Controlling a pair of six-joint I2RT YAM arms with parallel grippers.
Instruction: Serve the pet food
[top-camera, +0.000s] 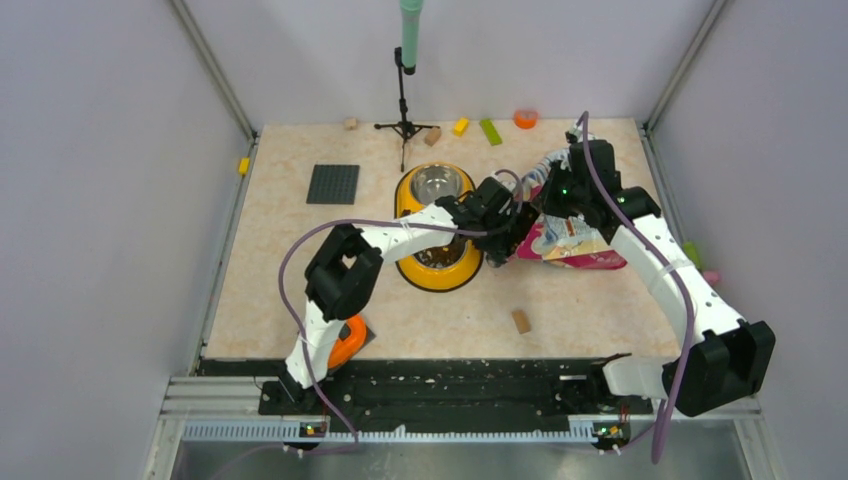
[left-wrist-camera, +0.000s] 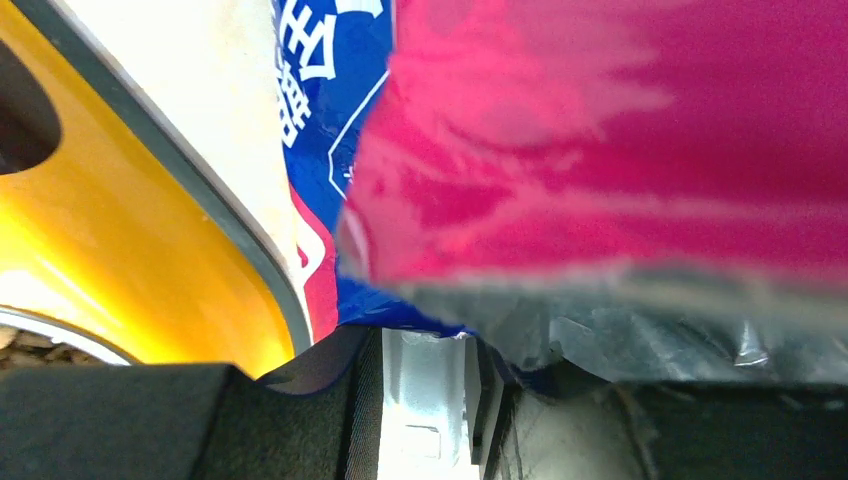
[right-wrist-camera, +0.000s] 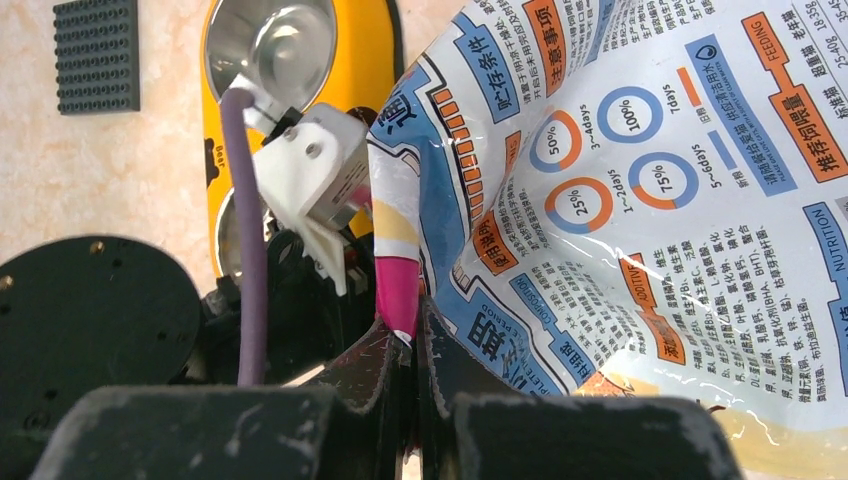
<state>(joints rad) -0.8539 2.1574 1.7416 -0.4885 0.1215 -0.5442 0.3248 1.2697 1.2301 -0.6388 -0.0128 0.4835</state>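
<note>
The magenta-pink pet food bag (top-camera: 575, 250) lies tilted just right of the yellow two-bowl feeder (top-camera: 412, 265), its mouth end toward the near bowl. My left gripper (top-camera: 508, 228) is holding the handle of a clear scoop at the bag's mouth. The bag's pink face (left-wrist-camera: 600, 150) fills the left wrist view beside the feeder's yellow wall (left-wrist-camera: 100, 260). My right gripper (right-wrist-camera: 412, 345) is shut on a pink edge of the bag, whose printed white-and-blue back panel (right-wrist-camera: 640, 200) faces the camera. A few brown kibble pellets (left-wrist-camera: 40, 348) show in the near bowl. The far steel bowl (right-wrist-camera: 270, 45) looks empty.
A dark grey baseplate (top-camera: 332, 184) lies left of the feeder. A tripod stand (top-camera: 404, 125) stands behind it. Tan wooden blocks (top-camera: 521, 320) (top-camera: 433, 136), yellow (top-camera: 460, 127) and green (top-camera: 490, 131) bricks and an orange piece (top-camera: 525, 118) are scattered. An orange roll (top-camera: 348, 340) lies by the left arm's base.
</note>
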